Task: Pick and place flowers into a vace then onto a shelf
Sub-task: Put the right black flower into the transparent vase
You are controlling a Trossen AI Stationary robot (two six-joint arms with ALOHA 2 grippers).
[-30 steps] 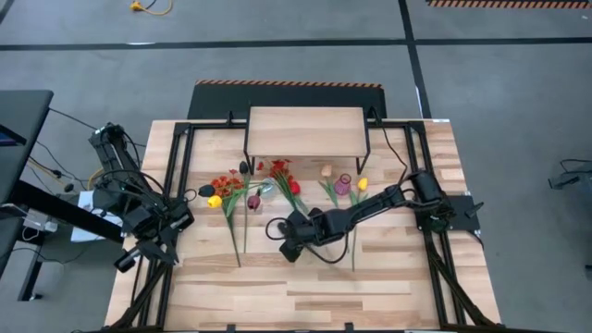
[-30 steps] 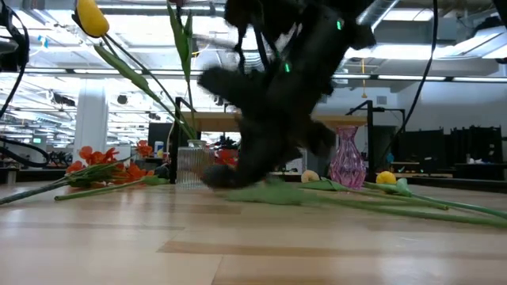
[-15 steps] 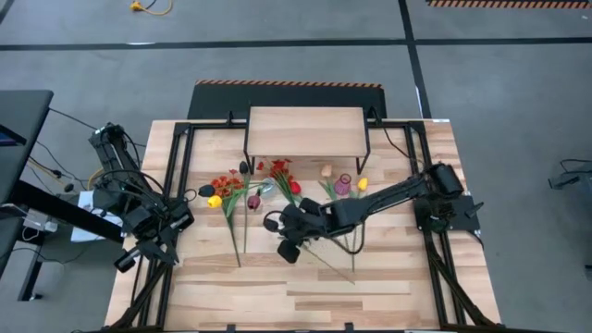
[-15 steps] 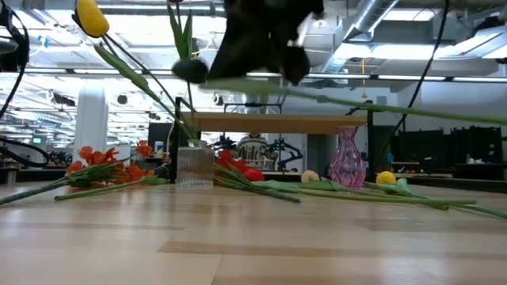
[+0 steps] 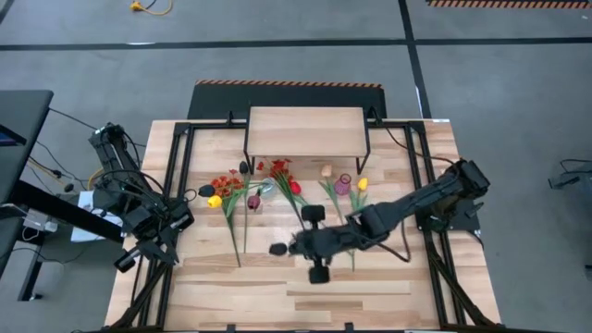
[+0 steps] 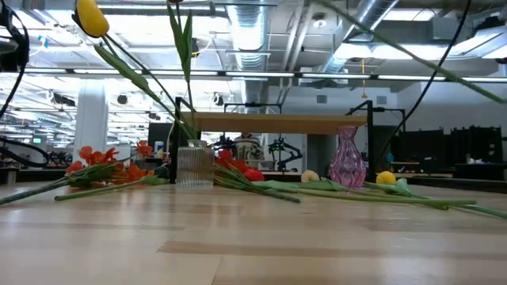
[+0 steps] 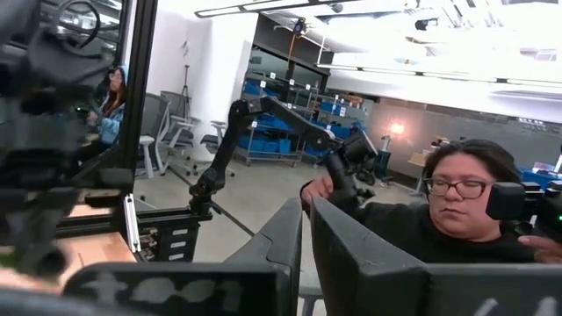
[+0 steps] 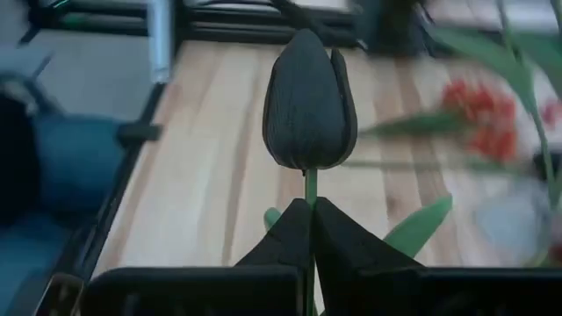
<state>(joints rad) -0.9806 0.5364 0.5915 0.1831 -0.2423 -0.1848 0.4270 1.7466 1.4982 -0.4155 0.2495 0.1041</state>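
Observation:
My right gripper (image 5: 294, 248) hangs above the middle of the table, shut on a black tulip (image 8: 309, 101) whose bloom (image 5: 277, 249) shows just past the fingertips. The tulip's green stem (image 6: 412, 55) slants across the top of the low view. A clear ribbed vase (image 6: 195, 165) stands on its base and holds a yellow tulip (image 6: 92, 19). Next to it stands a pink vase (image 6: 346, 158). More flowers (image 5: 282, 180) lie flat before the shelf (image 5: 305, 131). My left gripper (image 7: 307, 233) waits shut above the table's left side rails. My right gripper pinches the tulip's stem (image 8: 310, 186) just under the bloom, between its two fingers (image 8: 285, 233). The fingers slant down toward the table's left side. The whole flower is lifted clear of the table, with its stem trailing back toward the right.
Red-orange sprays (image 6: 103, 168) lie left of the clear vase. Red tulips (image 6: 242, 170), a cream tulip (image 5: 326, 171) and a yellow tulip (image 6: 386, 178) lie around the pink vase. Black frame rails (image 5: 176, 185) run along both table sides. A person (image 7: 457, 202) sits beyond the table.
My right gripper has risen from the tabletop with the dark tulip, gone toward the near edge and rolled about its own axis. The tulip's stem, which lay on the table, is lifted clear and now slants high above it.

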